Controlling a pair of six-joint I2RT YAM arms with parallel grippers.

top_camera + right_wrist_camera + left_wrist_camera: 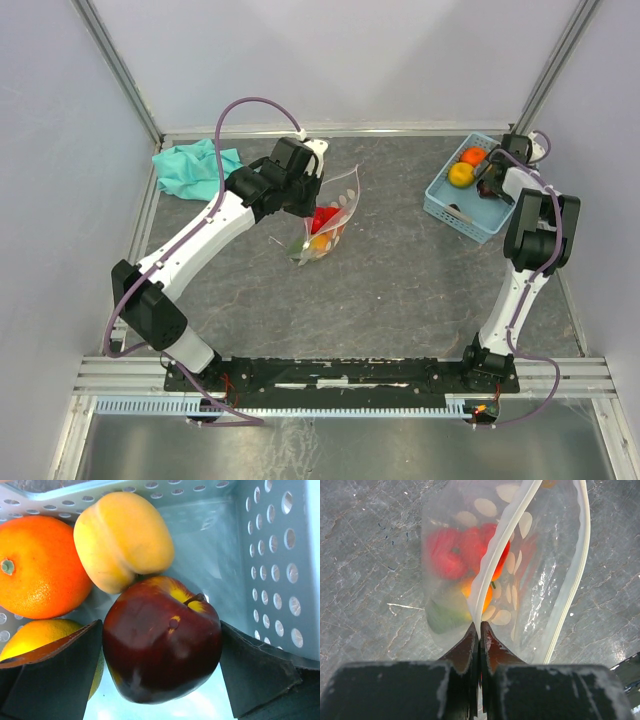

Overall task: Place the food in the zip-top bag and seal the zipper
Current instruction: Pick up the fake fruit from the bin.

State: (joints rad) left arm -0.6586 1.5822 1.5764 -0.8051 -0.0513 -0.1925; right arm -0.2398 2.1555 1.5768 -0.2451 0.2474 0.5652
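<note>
From above, the left tool [306, 198] sits at the upper edge of a clear plastic zip-top bag printed with white dots [342, 192], which lies near the middle of the grey mottled counter [400, 290]. Red, orange and green toy fruits [320, 228] show through the film at the bag's near end. A crumpled teal cloth [195, 165] lies by the far left corner, behind the left arm and apart from the bag. At the far right stands a light-blue perforated plastic basket [440, 205]. The right tool [490, 183] is down inside it, close to a round orange toy fruit [472, 156] and a yellow-orange toy fruit [460, 175].

In the left wrist view, the dark fingers [465, 652] are clenched together on the narrow whitish zip strip [502, 540] at the bag's mouth. One side of the strip curves away from the pinch. The other side bows out to the right, so the mouth gapes. Two glossy red pieces [452, 552], an orange piece [487, 594] and a green piece [442, 617] lie inside, blurred by the film.

In the right wrist view, the tool is spread wide, with one black pad [55, 675] on each side of a dark maroon toy apple [162, 650] on the basket floor. The pads sit right at its skin; whether they press it cannot be told. A yellow peach-shaped toy fruit [122, 540] touches the apple from behind. The orange fruit and a yellow lemon-like toy fruit [45, 635] crowd the left pad. The basket's holed wall rises close on the right.
</note>
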